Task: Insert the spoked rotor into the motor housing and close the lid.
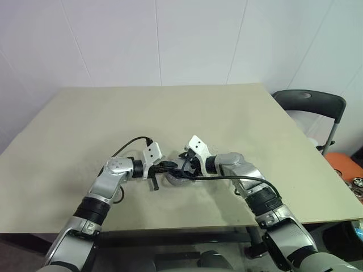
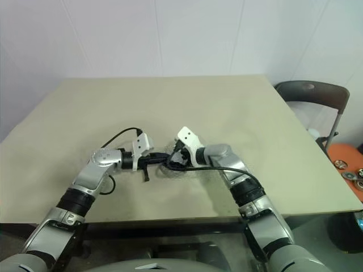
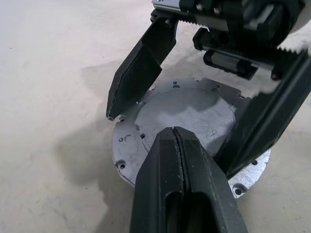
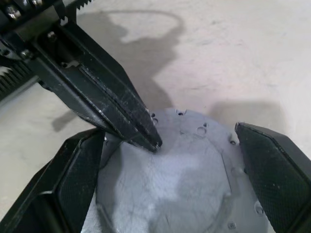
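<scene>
Grippers meet over one spot near the front middle of the beige table, where a flat round grey disc, the lid, lies with small holes dotted around its edge. The left gripper has its two black fingers clenched tight together with nothing between them, the joined tip poised over the lid's face. The right gripper stands released, its fingers spread wide to either side of the lid without pinching it.
</scene>
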